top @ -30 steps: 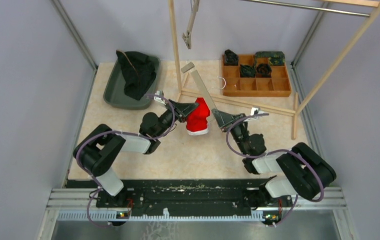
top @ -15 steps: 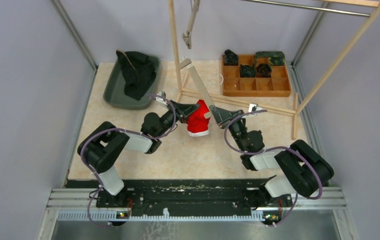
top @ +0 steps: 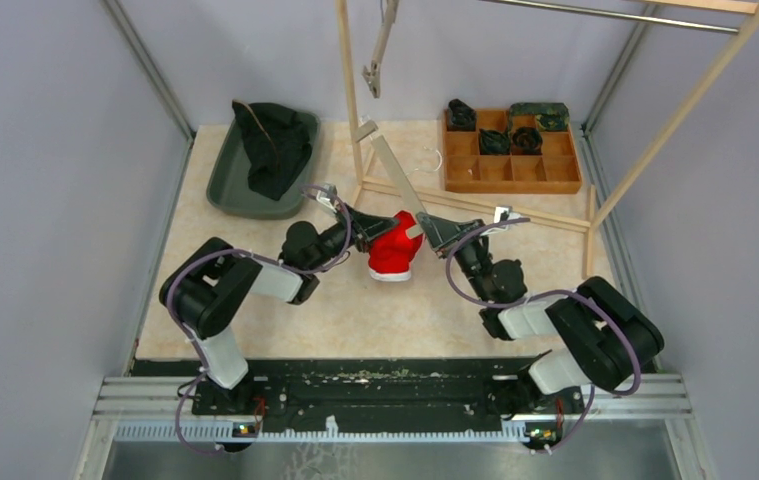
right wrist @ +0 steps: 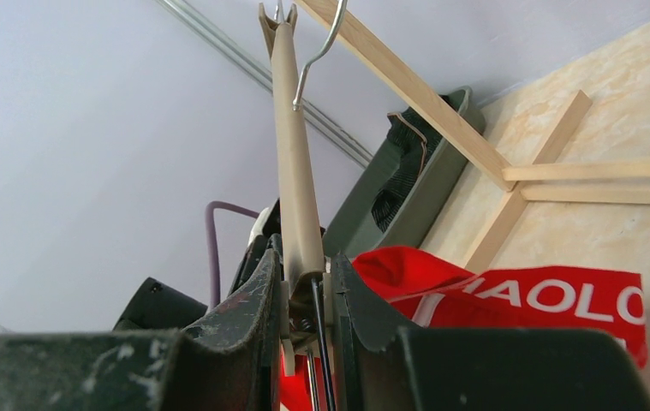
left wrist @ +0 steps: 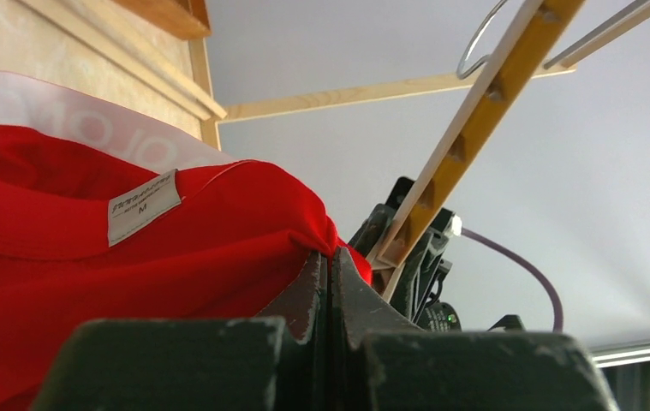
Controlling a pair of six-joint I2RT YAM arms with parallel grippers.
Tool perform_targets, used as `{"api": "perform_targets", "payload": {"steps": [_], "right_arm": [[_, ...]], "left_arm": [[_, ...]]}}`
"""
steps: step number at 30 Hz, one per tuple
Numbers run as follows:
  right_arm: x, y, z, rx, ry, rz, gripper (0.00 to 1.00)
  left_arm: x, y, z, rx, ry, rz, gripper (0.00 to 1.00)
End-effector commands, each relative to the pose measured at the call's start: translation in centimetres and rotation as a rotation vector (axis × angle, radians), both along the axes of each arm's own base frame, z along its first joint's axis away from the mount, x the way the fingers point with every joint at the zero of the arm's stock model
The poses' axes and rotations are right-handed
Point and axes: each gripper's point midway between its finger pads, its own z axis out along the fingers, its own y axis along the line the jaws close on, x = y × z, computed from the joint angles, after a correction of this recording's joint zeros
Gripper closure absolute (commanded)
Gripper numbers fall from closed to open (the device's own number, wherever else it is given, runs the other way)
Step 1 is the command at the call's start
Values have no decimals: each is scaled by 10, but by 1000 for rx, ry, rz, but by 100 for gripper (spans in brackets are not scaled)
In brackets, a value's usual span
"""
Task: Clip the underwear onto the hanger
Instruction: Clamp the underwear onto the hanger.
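The red underwear (top: 392, 250) with a white waistband hangs between my two grippers at mid-table. My left gripper (top: 367, 222) is shut on its left edge; in the left wrist view the red cloth (left wrist: 133, 257) is pinched between the closed jaws (left wrist: 330, 261). My right gripper (top: 427, 229) is shut on the lower clip of the beige hanger (top: 387, 160), which slants up and to the left. In the right wrist view the hanger bar (right wrist: 294, 163) rises from the jaws (right wrist: 304, 278), squeezing the clip, with the underwear (right wrist: 509, 300) right beside it.
A wooden rack (top: 350, 90) stands behind, its base rails (top: 495, 208) on the table. A green bin (top: 233, 178) with dark clothes sits back left. A wooden compartment tray (top: 510, 170) with folded dark items sits back right. Another hanger (top: 380, 50) hangs above.
My left gripper has moved down slightly. The hanger has tilted further to the left. The underwear has shifted toward the hanger's lower clip.
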Motion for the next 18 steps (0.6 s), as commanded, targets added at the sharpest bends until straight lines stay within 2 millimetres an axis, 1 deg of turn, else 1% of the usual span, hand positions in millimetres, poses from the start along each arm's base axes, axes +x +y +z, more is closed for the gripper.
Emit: {"api": "perform_targets", "payload": {"steps": [1,7,11,14,18], "right_arm": [[-12,-6,65,118,-227,8,100],[-10,-7,63,107,-225,5,100],[-9,-6,61,105,-219,7,100],[-7,-6,57,103,-209,9,100],[-7,-11,54,110,-195,-5,100]], "left_arm": [[-10,-5,-9,19,-5,-88,100],[-14,-6,-25,37,19,-132,100],[-15,-6,-30,22,30,-146,100],[-14,-6,-31,8,36,-155,100],[-12,-2,-25,-51,36,-148,100]]}}
